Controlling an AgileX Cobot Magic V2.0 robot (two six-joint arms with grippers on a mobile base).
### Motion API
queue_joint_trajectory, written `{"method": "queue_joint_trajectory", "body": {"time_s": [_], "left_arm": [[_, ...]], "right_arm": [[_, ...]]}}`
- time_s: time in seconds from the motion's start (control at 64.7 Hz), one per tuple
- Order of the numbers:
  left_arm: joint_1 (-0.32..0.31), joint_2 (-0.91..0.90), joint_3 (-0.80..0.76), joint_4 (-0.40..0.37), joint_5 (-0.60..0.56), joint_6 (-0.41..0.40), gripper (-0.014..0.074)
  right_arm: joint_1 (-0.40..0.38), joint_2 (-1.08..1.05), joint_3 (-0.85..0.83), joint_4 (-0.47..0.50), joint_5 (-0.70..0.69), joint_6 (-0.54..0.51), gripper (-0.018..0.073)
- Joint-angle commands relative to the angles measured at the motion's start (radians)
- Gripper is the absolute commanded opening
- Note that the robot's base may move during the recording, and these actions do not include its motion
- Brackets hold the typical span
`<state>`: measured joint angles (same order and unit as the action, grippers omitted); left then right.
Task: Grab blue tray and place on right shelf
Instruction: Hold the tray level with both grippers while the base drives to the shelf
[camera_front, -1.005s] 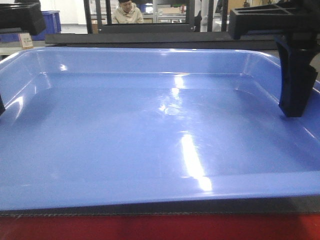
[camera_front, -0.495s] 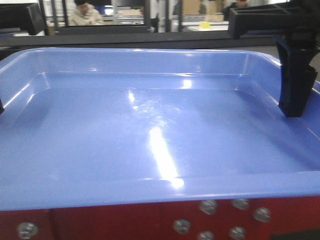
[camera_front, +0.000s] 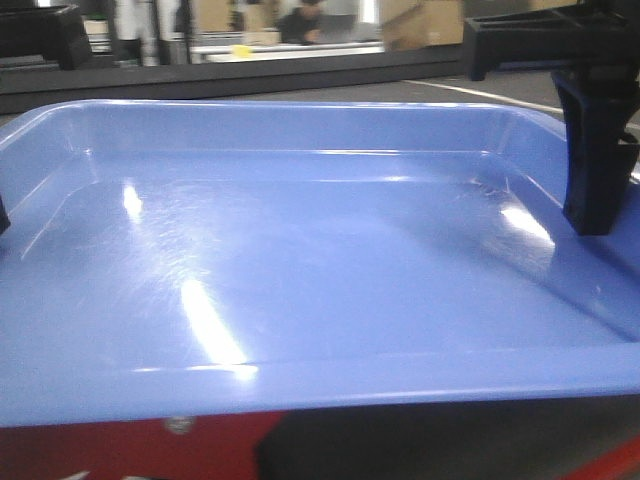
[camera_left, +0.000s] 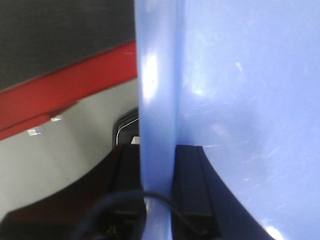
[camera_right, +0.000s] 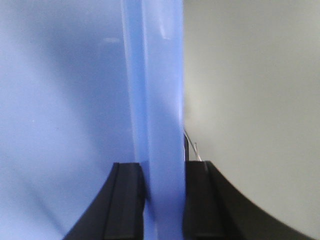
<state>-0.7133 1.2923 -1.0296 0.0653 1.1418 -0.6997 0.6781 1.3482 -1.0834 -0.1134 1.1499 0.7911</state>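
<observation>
The blue tray (camera_front: 300, 280) fills the front view, held level between both arms. At its right wall my right gripper (camera_front: 598, 205) is shut on the rim, one black finger (camera_front: 595, 150) standing inside the tray. Only a sliver of my left gripper (camera_front: 3, 215) shows at the left edge. In the left wrist view my left gripper (camera_left: 157, 152) clamps the tray (camera_left: 240, 100) by its rim. In the right wrist view my right gripper (camera_right: 162, 167) pinches the rim of the tray (camera_right: 65, 100) the same way. The right shelf is out of view.
A red surface (camera_front: 100, 450) and a dark shape (camera_front: 450, 440) lie under the tray's near edge. The red edge (camera_left: 60, 95) also shows in the left wrist view over grey floor (camera_left: 50, 160). Blurred workshop clutter (camera_front: 300, 25) lies beyond the tray.
The background behind the tray has slid to the left and the glare on the tray floor has shifted. The red panel below has changed to part dark. Both grips are unchanged.
</observation>
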Motion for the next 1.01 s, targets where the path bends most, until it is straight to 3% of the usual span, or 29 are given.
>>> {"method": "queue_joint_trajectory", "body": {"time_s": [0.0,0.402,0.773,0.99], "left_arm": [[-0.018,-0.016,-0.032,-0.072,-0.049,-0.004,-0.0048],[-0.018,-0.016,-0.032,-0.065,-0.049,-0.004,-0.0048],[-0.018,-0.016,-0.032,0.021,-0.057,-0.004,-0.0048],[-0.018,-0.016,-0.032,0.023,-0.077,-0.004,-0.0048]], "right_arm": [[0.010,-0.035,-0.034,0.053,-0.098,0.016,0.0222],[0.010,-0.035,-0.034,0.053,-0.098,0.016,0.0222],[0.010,-0.035,-0.034,0.053,-0.098,0.016,0.0222],[0.010,-0.035,-0.034,0.053,-0.096,0.016,0.0222]]}}
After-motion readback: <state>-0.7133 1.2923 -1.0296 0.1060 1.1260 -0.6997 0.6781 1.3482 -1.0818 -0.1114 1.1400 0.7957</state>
